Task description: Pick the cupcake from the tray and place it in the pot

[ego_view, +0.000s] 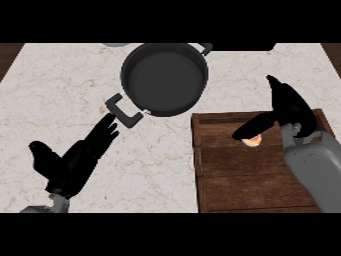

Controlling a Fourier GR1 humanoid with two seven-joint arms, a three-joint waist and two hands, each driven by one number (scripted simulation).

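The right hand (287,107) reaches over the tray's far edge on its grey forearm, fingers straight and pointing away, thumb (250,127) angled down to the left. The marble tabletop (55,95) carries everything. The wooden tray (261,175) lies at the near right. The dark pot (163,79) stands empty beyond it, one handle toward the left hand (73,160), which rests open, fingertips beside that handle. The cupcake (253,140) sits on the tray just under the thumb, not enclosed.
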